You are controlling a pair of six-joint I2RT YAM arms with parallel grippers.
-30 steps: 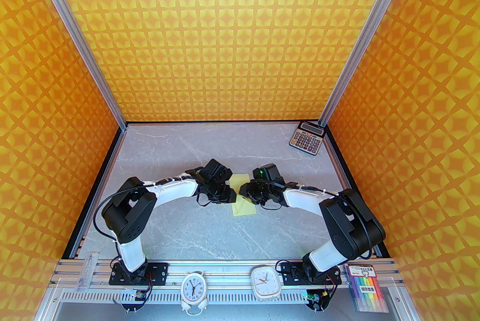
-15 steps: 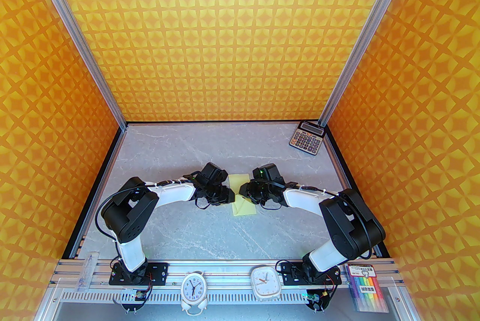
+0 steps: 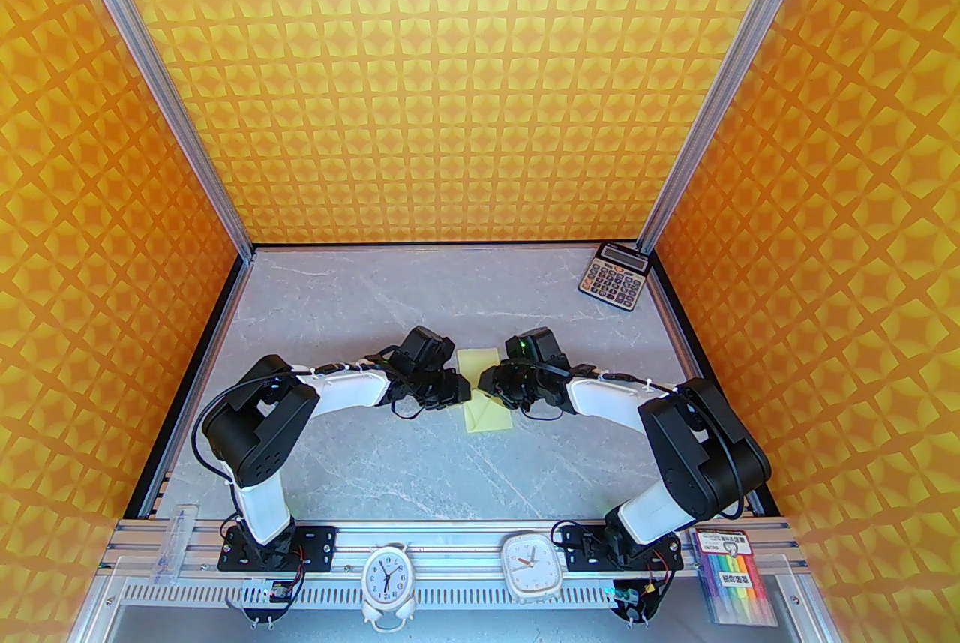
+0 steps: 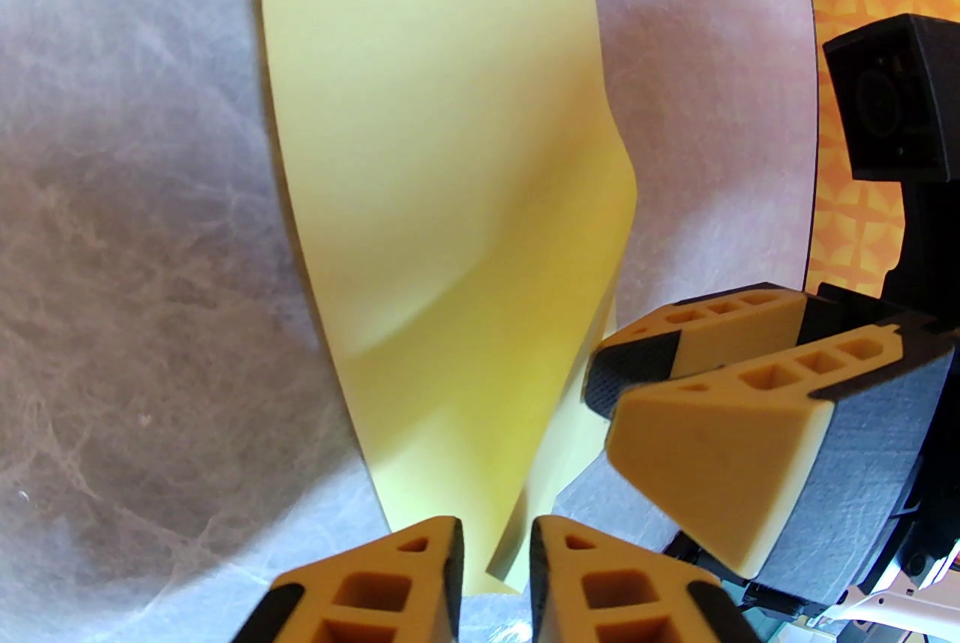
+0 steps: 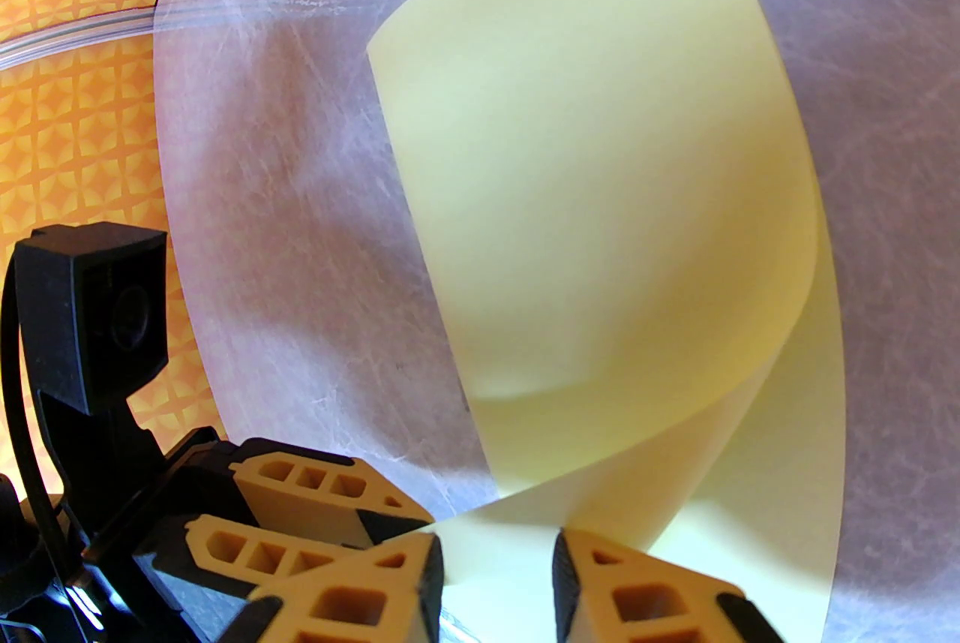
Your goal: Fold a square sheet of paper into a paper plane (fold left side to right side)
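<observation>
Top view: the left arm and right arm rise from their bases at the bottom of the frame, bend at the elbow and reach inward, forming an arch at mid-frame. The left gripper and right gripper face each other, tips near but apart. Wrist views: each gripper's jaws stand narrowly parted, the left pair closer together than the right.

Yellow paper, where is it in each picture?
Top external: the yellow paper sits mid-table, below the picture's centre.
Left wrist: the yellow paper runs from the top edge down the middle.
Right wrist: the yellow paper covers the centre and right, curling over.
Shared landmark: the grey marble table lies under it in all three.
</observation>
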